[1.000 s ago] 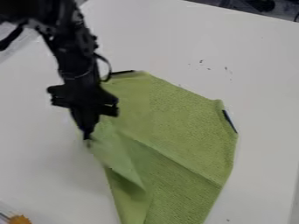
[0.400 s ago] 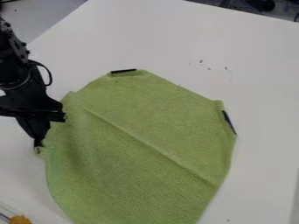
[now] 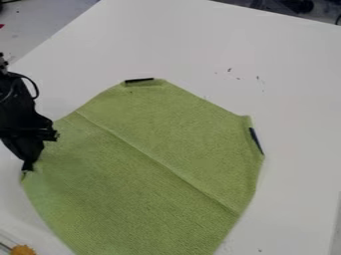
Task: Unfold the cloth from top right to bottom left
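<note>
Cam view: gripper (image 3: 27, 170) at L edge of view, hanging down, fingertips closed on L corner of green cloth (image 3: 153, 169). Cloth spread mostly flat on white table (image 3: 286, 74), from upper ctr down past bottom edge of view; diag crease runs upper L to lower R. Dark strip (image 3: 139, 80) on its top edge, 2nd dark strip (image 3: 256, 141) on its R edge. Few dark specks on table, upper R of cloth. Orange thing (image 3: 23, 250) at bottom L corner, near cloth, apart from it.
</note>
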